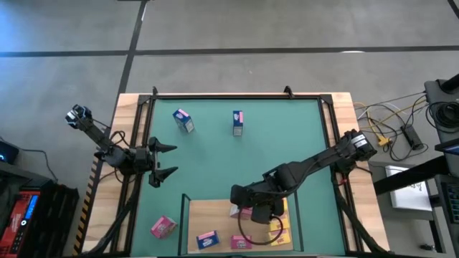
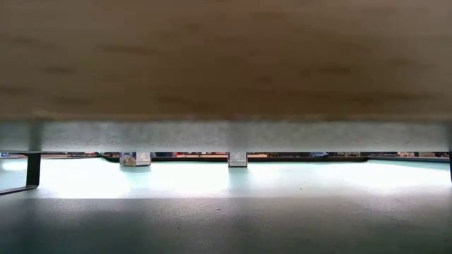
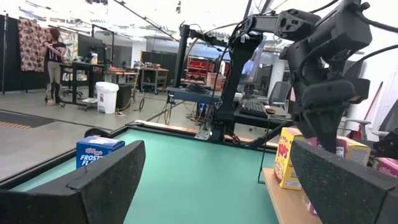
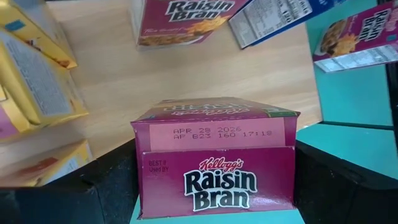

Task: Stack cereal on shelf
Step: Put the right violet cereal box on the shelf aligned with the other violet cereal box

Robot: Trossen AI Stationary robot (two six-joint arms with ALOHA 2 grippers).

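Observation:
The shelf (image 1: 215,215), a light-wood board with dark posts, stands at the table's near edge. My right gripper (image 1: 252,206) hangs over its far edge, slanting down. Its open fingers (image 4: 102,186) flank a pink Raisin Bran cereal box (image 4: 214,168) that stands upright on the board's edge. More cereal boxes lie on the board: pink (image 4: 180,22), blue (image 1: 207,239) and yellow (image 1: 281,226). Another pink box (image 1: 163,227) lies on the green mat left of the shelf. Two more boxes (image 1: 183,120) (image 1: 237,122) stand on the mat's far part. My left gripper (image 1: 162,162) waits open at the left. My right gripper's fingers stand close beside the pink box's two narrow sides (image 4: 142,180), coming from above and slanting down. Whether they touch the box I cannot tell. The box stands upright on its own on the shelf, its dated top up.
The green mat (image 1: 287,136) is bare between the far boxes and the shelf. A wooden frame and dark rails (image 1: 237,95) border it. Cables (image 1: 387,129) lie off the table's right side. In the low view the shelf's underside (image 2: 226,63) fills the upper half.

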